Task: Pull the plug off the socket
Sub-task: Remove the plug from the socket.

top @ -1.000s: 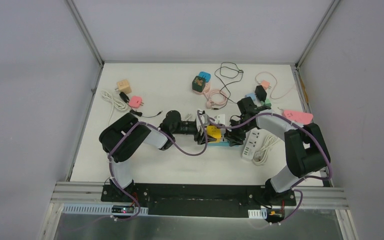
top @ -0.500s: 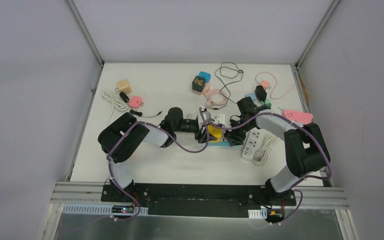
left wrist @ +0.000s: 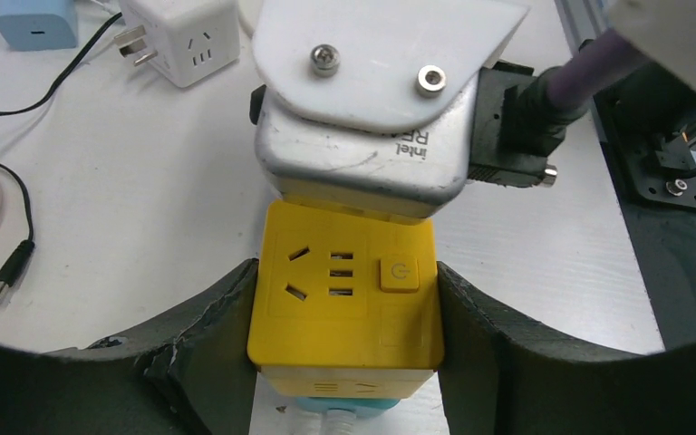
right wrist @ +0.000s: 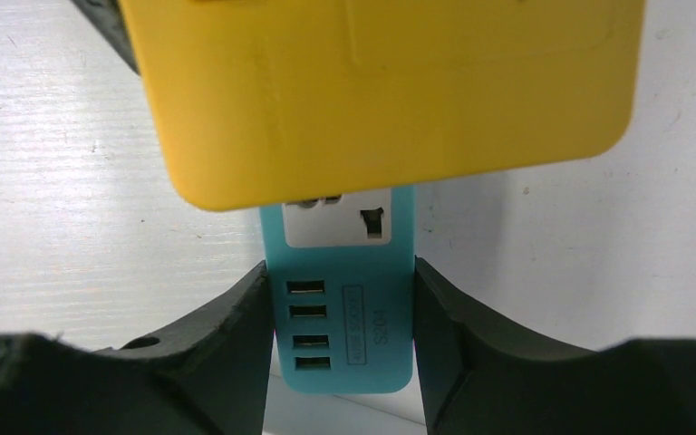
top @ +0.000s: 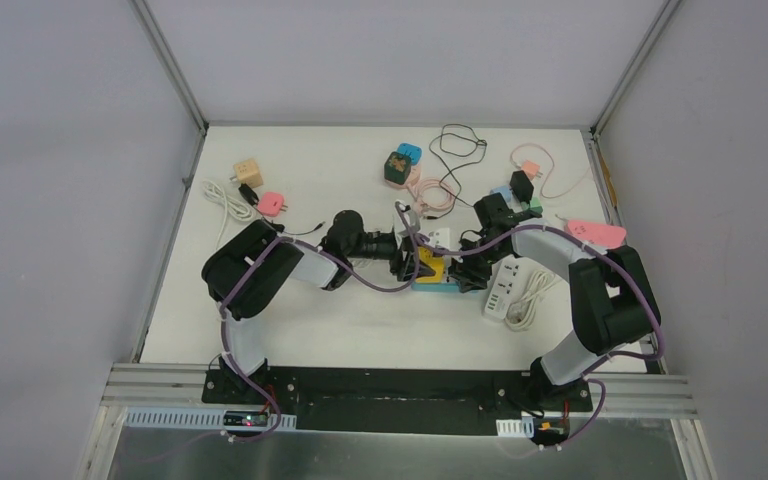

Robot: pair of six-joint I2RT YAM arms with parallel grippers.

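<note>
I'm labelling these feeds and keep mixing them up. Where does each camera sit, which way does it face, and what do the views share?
Top external: fixed above and behind the bases, looking down on the table; both arms show whole, left gripper and right gripper close together mid-table.
Left wrist: looks along its own fingers, which clamp the yellow adapter.
Right wrist: looks along its own fingers, which clamp the blue power strip.
Shared: the yellow adapter appears in all three.

A robotics lab cell: white table (top: pixel 360 330) boxed in by grey panels (top: pixel 60 200)
</note>
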